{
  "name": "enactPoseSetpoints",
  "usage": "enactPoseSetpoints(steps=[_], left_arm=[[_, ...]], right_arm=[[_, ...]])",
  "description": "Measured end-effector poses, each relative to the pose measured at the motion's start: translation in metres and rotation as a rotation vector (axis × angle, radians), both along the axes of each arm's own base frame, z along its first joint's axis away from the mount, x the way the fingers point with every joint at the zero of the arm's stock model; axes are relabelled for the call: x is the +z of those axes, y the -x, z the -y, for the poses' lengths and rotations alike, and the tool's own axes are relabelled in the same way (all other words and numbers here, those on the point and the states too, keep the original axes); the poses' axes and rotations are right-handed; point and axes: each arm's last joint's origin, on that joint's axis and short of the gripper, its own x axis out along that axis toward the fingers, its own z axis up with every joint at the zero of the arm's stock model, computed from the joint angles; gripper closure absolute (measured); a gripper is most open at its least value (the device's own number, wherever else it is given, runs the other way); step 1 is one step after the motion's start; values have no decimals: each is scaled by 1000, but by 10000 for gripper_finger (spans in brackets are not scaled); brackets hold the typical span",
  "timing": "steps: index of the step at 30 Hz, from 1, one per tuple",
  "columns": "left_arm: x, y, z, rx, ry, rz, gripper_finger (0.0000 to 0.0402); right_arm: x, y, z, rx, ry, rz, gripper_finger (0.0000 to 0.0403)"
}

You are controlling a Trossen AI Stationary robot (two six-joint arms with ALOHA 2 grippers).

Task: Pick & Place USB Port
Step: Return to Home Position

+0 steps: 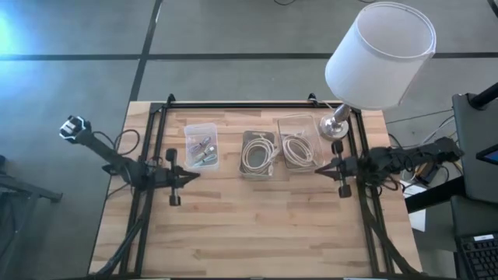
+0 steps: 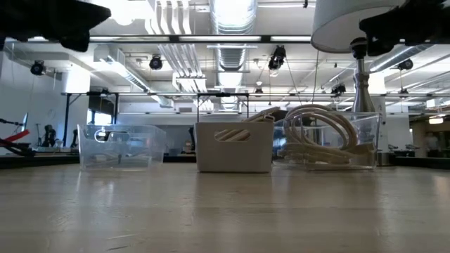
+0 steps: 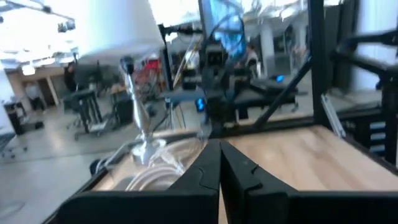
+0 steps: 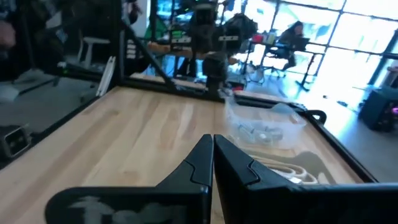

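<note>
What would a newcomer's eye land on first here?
The large white drum lampshade over the wooden table's far right corner stands out first. Then the row of three: left clear plastic bin of small connectors, middle white bin and right clear plastic bin, both holding coiled pale cable. The left gripper and right gripper flank them, shut.

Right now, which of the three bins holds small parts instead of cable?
The left bin: small loose connectors inside, while the middle bin and right bin hold coiled cable.
</note>
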Motion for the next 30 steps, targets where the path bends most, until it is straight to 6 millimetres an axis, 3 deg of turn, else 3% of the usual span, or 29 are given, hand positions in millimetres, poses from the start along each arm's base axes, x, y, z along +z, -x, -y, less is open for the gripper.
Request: enactPoseSetpoints(steps=[9,18,30], left_arm=[[-29,0,-27,13,62,32,401],[-29,-1,-38,84,6,33,401],[-33,8,-41,107,-37,-19,401]], right_arm=[[-6,9,13,-5,-13,72,394],[-19,18,23,-100,-47,13,394],[-18,28,24,-108,-59,103,394]])
